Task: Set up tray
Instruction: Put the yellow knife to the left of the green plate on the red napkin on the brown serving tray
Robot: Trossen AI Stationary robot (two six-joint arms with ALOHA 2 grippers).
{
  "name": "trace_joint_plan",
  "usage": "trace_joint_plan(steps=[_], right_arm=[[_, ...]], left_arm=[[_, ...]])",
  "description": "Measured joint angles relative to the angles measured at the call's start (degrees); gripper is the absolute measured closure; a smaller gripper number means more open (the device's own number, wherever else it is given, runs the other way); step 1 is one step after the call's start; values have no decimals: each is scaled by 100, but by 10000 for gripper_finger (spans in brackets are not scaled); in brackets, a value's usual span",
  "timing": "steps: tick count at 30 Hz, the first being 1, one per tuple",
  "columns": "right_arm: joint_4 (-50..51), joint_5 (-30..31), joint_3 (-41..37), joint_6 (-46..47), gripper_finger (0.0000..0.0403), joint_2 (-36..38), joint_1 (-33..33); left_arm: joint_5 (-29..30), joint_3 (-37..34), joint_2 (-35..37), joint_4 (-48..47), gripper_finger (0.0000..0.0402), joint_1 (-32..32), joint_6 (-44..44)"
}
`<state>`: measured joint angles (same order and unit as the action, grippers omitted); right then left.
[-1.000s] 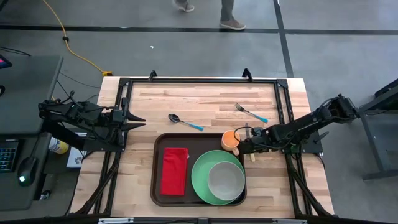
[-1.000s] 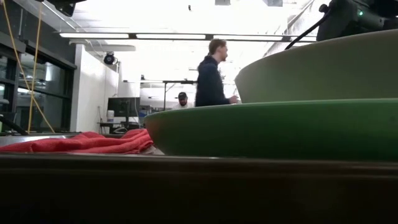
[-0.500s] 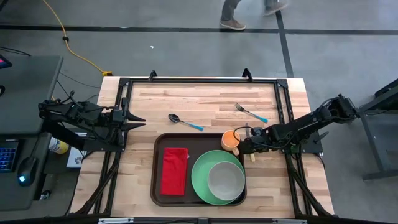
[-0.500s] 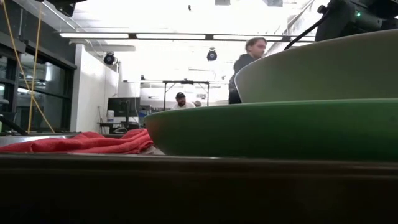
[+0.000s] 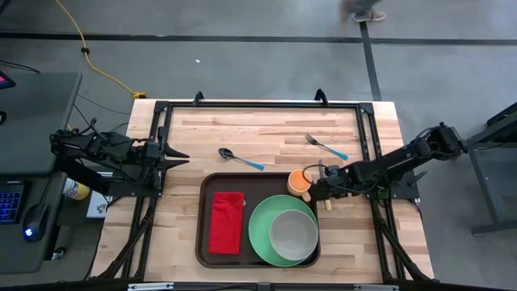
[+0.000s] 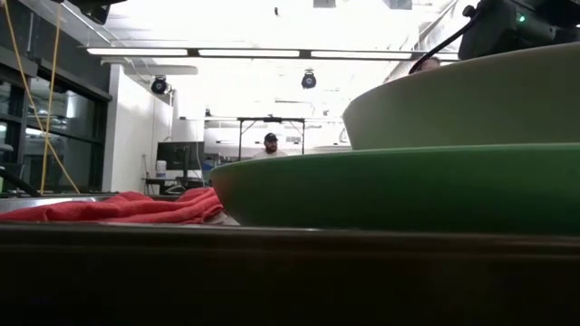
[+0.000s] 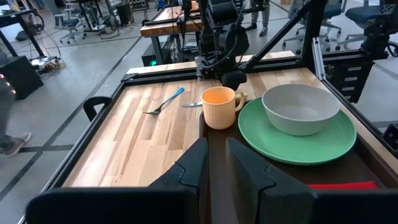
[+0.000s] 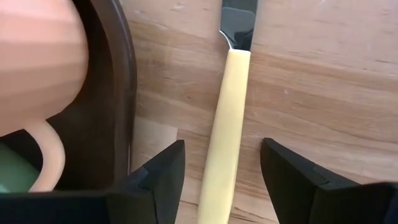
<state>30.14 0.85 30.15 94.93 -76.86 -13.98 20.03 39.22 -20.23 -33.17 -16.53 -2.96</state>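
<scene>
High view: the tray (image 5: 203, 218) lies at the table's (image 5: 266, 129) six-o'clock edge, holding a red napkin (image 5: 226, 221), a green plate (image 5: 260, 228) with a grey bowl (image 5: 293, 235) on it, and an orange mug (image 5: 300, 183) in the corner toward two o'clock. The right tool (image 5: 321, 188) sits low just beside that corner, at the mug's three o'clock; what lies under it is mostly covered by the arm. A spoon (image 5: 240, 158) and a fork (image 5: 325, 146) lie on bare wood toward twelve. The left tool (image 5: 174, 156) waits at nine o'clock off the tray.

Low view: the tray rim, plate (image 6: 399, 186) and bowl (image 6: 471, 100) fill the picture and hide both tools; a person (image 6: 269, 143) shows far behind.

Left wrist view: its fingers (image 7: 193, 167) stand slightly parted, holding nothing.

Right wrist view: the fingers (image 8: 163, 171) stand wide apart on either side of a cream-handled knife (image 8: 225, 118) lying on the wood, not touching it; the blade is cut off.
</scene>
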Motion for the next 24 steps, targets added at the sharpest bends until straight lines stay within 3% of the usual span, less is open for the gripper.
trace_joint_plan(steps=[15,24], right_arm=[[-12,-488,51,-151,218,-336,256],[262,-425,168,-10,220,-400,252]], left_arm=[[7,0,-2,-35,314,0,-22],[7,0,-1,-54,314,0,-20]])
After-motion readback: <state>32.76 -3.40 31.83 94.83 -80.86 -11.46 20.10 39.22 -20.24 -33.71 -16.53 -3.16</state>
